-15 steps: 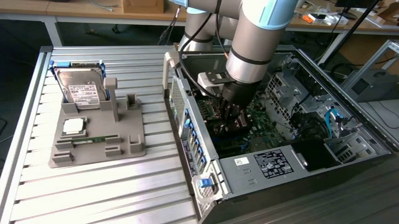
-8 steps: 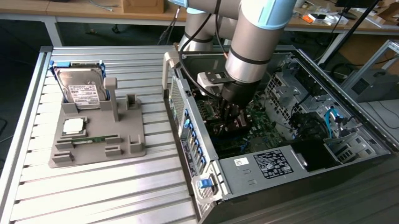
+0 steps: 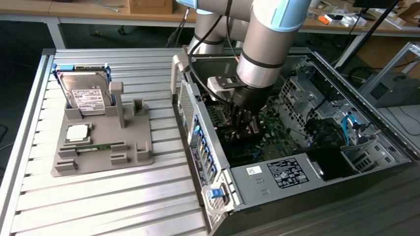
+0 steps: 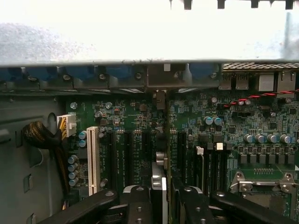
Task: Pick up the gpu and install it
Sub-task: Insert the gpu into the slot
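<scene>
Hand [image 3: 248, 129] of the grey robot arm sits deep inside the open black computer case [image 3: 367, 123], pinching the thin flat gpu card with its silvery metal edge [image 4: 159, 186] edge-on between its black fingers [image 4: 138, 203]. The card's long axis runs along the dark expansion slots of the green motherboard [image 4: 243, 123], directly beneath it. On the slatted metal worktop [image 3: 98, 196], well apart, a grey holder [image 3: 98, 147] carries a silver hard drive [image 3: 88, 96].

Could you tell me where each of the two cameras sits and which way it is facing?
Exterior view: off the arm, above, looking down at the slatted table, the open PC case and the arm reaching in.
Wrist view: on the wrist, inside the case, facing the motherboard; the gripper holds the gpu edge-on.
Shared: the motherboard and gripper.
</scene>
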You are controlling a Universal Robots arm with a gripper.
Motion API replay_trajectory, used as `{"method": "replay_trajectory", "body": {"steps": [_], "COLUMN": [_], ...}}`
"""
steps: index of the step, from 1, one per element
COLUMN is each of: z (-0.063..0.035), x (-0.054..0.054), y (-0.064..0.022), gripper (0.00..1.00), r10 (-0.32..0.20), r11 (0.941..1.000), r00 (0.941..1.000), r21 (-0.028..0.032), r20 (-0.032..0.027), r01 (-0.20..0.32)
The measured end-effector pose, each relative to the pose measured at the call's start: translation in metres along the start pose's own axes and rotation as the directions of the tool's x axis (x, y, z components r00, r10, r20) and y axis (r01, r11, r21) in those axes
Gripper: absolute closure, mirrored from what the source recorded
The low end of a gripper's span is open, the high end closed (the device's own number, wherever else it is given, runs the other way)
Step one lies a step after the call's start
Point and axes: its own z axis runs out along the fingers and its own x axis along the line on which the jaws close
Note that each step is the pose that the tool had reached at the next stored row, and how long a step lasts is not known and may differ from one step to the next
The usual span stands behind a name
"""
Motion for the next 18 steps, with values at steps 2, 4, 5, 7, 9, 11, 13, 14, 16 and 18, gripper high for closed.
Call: {"method": "replay_trajectory", "body": {"steps": [2, 4, 5, 7, 9, 11, 13, 14, 16, 18], "z": [0.0011, 0.0009, 0.0009, 0.001, 0.001, 0.001, 0.001, 0.001, 0.001, 0.001], "x": [-0.0003, -0.0001, -0.0001, -0.0001, -0.0001, -0.0001, -0.0001, -0.0001, 0.0, -0.0001], "y": [-0.0002, -0.0003, -0.0003, -0.0003, -0.0003, -0.0003, -0.0003, -0.0003, -0.0004, -0.0004], "gripper": [0.73, 0.73, 0.73, 0.73, 0.73, 0.73, 0.73, 0.73, 0.73, 0.73], "r10": [0.0, 0.0, 0.0, 0.0, 0.0, 0.0, 0.0, 0.0, 0.0, 0.0], "r11": [1.0, 1.0, 1.0, 1.0, 1.0, 1.0, 1.0, 1.0, 1.0, 1.0], "r00": [1.0, 1.0, 1.0, 1.0, 1.0, 1.0, 1.0, 1.0, 1.0, 1.0], "r21": [0.0009, -0.0001, -0.0003, -0.0001, 0.0, 0.0, 0.0, 0.0, 0.0, 0.0], "r20": [0.002, 0.0004, 0.0003, 0.0003, 0.0004, 0.0003, 0.0004, 0.0004, -0.0002, -0.0005], "r01": [0.0, 0.0, 0.0, 0.0, 0.0, 0.0, 0.0, 0.0, 0.0, 0.0]}}
